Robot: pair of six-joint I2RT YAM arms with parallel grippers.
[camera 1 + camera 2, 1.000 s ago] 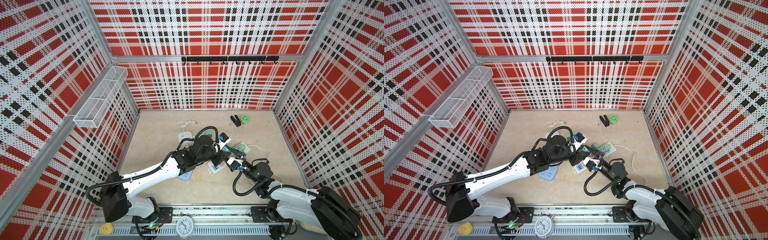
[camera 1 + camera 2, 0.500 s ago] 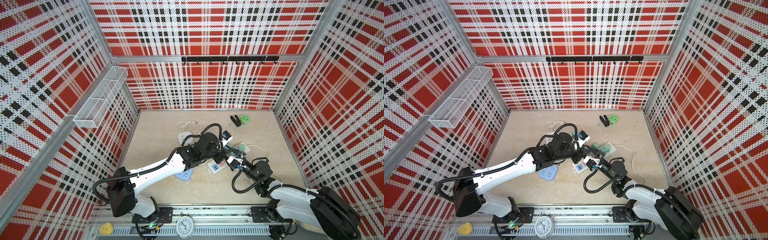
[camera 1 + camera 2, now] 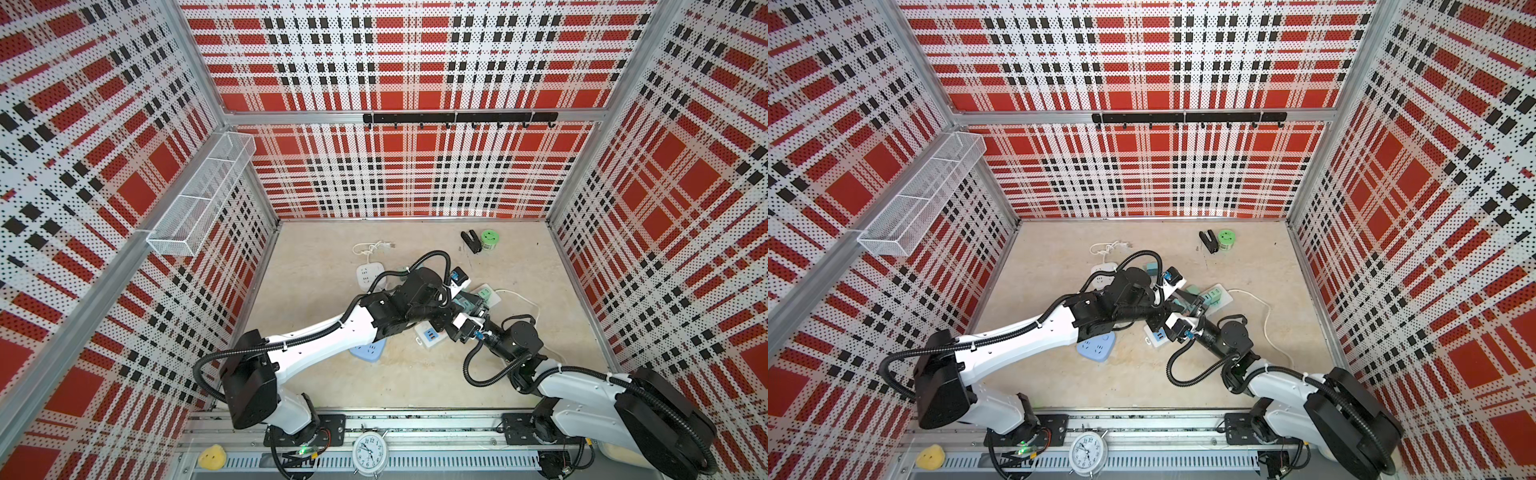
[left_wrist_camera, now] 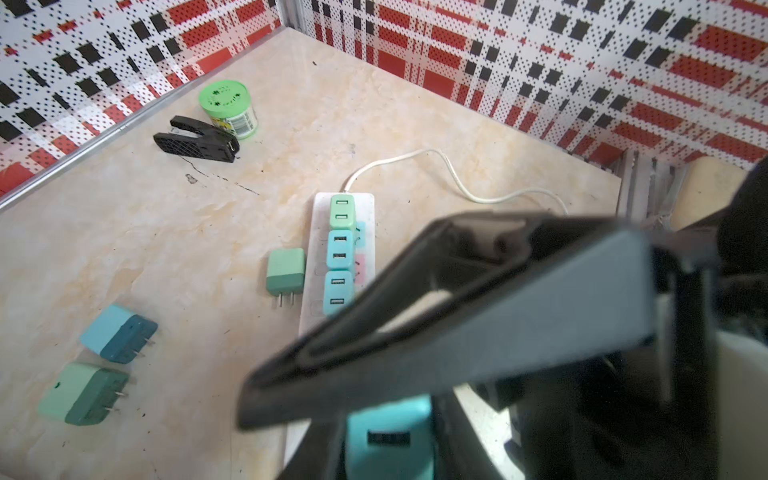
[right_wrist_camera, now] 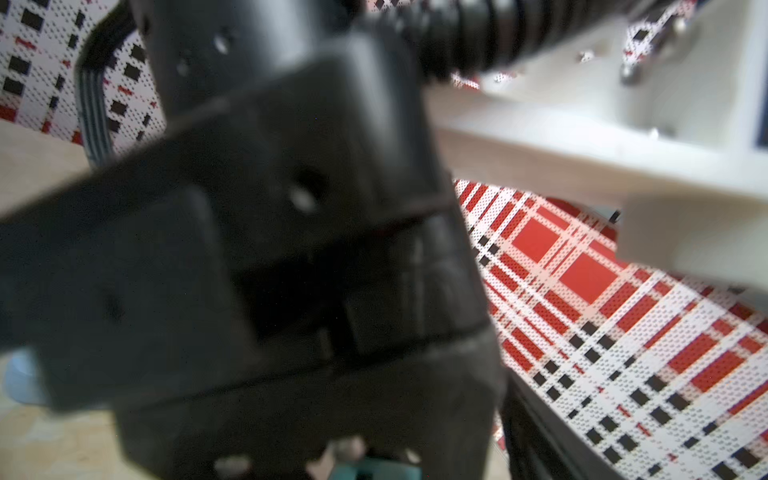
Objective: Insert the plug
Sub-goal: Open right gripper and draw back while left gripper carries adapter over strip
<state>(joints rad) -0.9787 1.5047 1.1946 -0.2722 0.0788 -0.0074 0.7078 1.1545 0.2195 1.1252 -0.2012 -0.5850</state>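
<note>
The plug (image 4: 388,436), a light-blue USB charger block, was held in the air well above the white power strip (image 4: 318,237), with three seated chargers (image 4: 340,249) already standing in that strip, one green at the cord end and two light blue next along. We could not see its pins in the left wrist view, since the fingers hid its base. The left gripper (image 3: 468,306) was closed on the plug, with one long grey finger (image 4: 478,316) lying across it. We noted the right gripper (image 3: 454,333) just beside the left one and high above the white power strip. The right wrist view was blurred and filled by the dark body of the left arm, so we could not tell how far its jaws stood apart or whether they held anything. Three more chargers lay on the table (image 4: 166,199): a loose green charger (image 4: 286,272) just beside the strip, and a loose blue charger (image 4: 118,336) and a two-tone green charger (image 4: 83,392) together, well apart from it. The strip's white cord (image 4: 457,183) ran off towards the side wall. A green tin (image 4: 226,102) and a black clip (image 4: 195,141) sat touching near the far wall. In both top views a blue triangular socket (image 3: 368,351) lay partly under the left arm.
</note>
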